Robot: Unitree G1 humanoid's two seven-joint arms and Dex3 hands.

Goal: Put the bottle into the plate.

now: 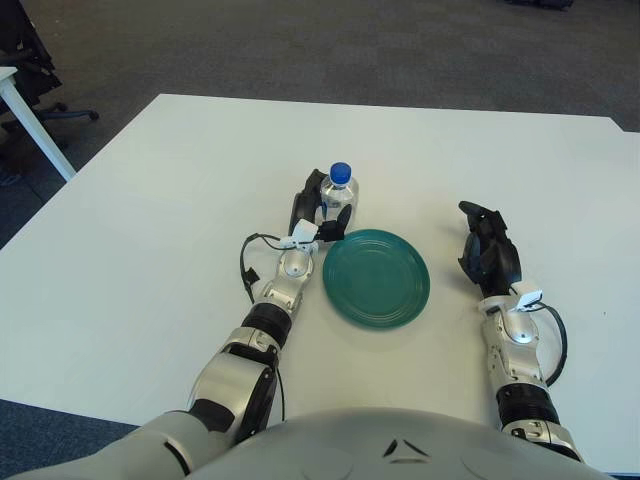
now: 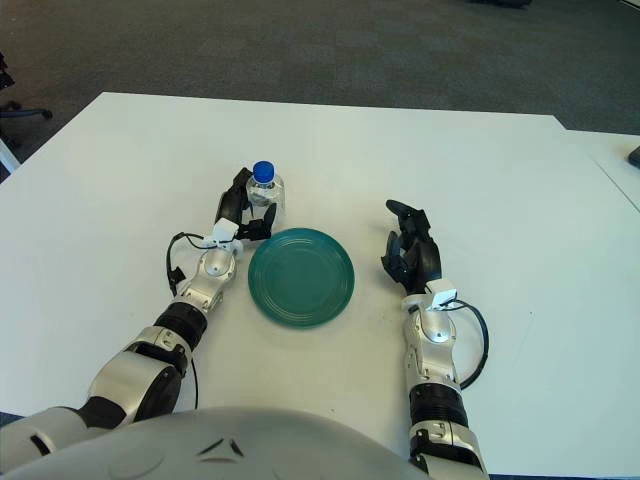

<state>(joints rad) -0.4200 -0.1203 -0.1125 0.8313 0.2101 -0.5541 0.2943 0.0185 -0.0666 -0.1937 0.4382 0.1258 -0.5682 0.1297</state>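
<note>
A small clear bottle (image 1: 340,192) with a blue cap stands upright just beyond the upper left rim of the teal plate (image 1: 378,282) on the white table (image 1: 150,200). My left hand (image 1: 322,210) is wrapped around the bottle's lower body, with dark fingers on both sides of it. The hand hides the bottle's base, so I cannot tell whether it touches the table. Nothing lies in the plate. My right hand (image 1: 487,252) shows to the right of the plate, fingers relaxed and holding nothing.
The table's far edge runs across the top, with dark carpet beyond it. A white desk leg (image 1: 35,125) and an office chair base (image 1: 60,112) stand off the table at the far left.
</note>
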